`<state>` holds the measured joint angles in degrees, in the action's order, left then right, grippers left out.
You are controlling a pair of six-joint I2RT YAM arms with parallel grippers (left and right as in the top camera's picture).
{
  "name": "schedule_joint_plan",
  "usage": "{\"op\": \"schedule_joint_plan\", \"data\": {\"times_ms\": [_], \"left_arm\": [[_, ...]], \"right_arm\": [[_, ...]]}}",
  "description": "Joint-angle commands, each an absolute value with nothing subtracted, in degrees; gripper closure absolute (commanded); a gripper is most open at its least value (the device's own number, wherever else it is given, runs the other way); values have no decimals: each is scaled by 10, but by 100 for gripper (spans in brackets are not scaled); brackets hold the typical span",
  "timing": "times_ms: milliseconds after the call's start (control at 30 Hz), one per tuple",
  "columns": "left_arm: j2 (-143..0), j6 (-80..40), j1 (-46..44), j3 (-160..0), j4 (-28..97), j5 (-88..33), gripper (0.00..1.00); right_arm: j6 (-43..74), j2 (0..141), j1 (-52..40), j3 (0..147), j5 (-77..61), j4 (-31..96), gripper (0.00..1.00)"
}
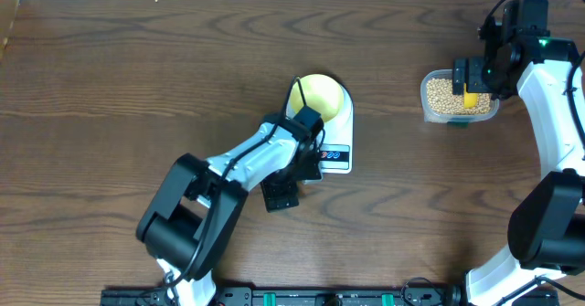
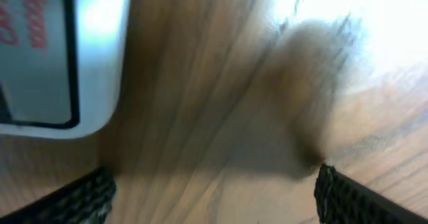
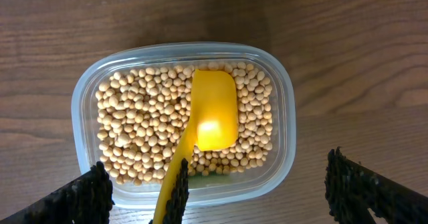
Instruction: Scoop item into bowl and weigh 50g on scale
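The item (image 3: pixel 134 130) is lying as a heap of small round tan-yellow beans, filling a clear rounded-rectangular tub (image 3: pixel 83 97) almost to its rim. The tub is sitting close to the right edge of the tabletop (image 1: pixel 137 87), toward the far side. A yellow scoop (image 3: pixel 214 114) is resting in the beans, its smooth, bare surface facing up and its handle slanting toward the tub's near wall.

The right gripper (image 3: pixel 221 198) is hovering above the tub with its ridged black fingers spread wide and grasping nothing; the scoop's handle is running up between them.

The bowl (image 1: pixel 322 93), small, round and pale yellow-green, is sitting on the far part of the scale (image 1: pixel 336 157), a white flat slab around the middle of the tabletop. The left arm is reaching in over the scale's near-left corner and covering part of it, with a dark cable arching beside the bowl. The left gripper (image 2: pixel 214 198) is hanging just beside the scale's rounded corner, released and wide, with only blurred wood grain between its fingers.
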<state>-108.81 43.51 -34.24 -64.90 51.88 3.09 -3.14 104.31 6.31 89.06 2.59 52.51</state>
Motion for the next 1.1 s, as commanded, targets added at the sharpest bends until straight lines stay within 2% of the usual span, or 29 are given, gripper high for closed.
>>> {"op": "schedule_joint_plan", "data": {"times_ms": [0,267,467,667,933,1067], "left_arm": [[-1124,441,-342,-657,521,15,2],[-1137,438,-342,-665,521,15,2],[-1118,381,-342,-753,607,13,2],[-1075,357,-342,-794,600,-145,2],[-1074,357,-342,-794,611,-216,2],[-1074,327,-342,-780,568,-213,2]], "right_arm": [[-28,1045,70,889,30,525,1],[-28,1045,70,889,30,525,1],[-28,1045,70,889,30,525,1],[-28,1045,70,889,30,525,1],[-28,1045,70,889,30,525,1],[-28,1045,70,889,30,525,1]]}}
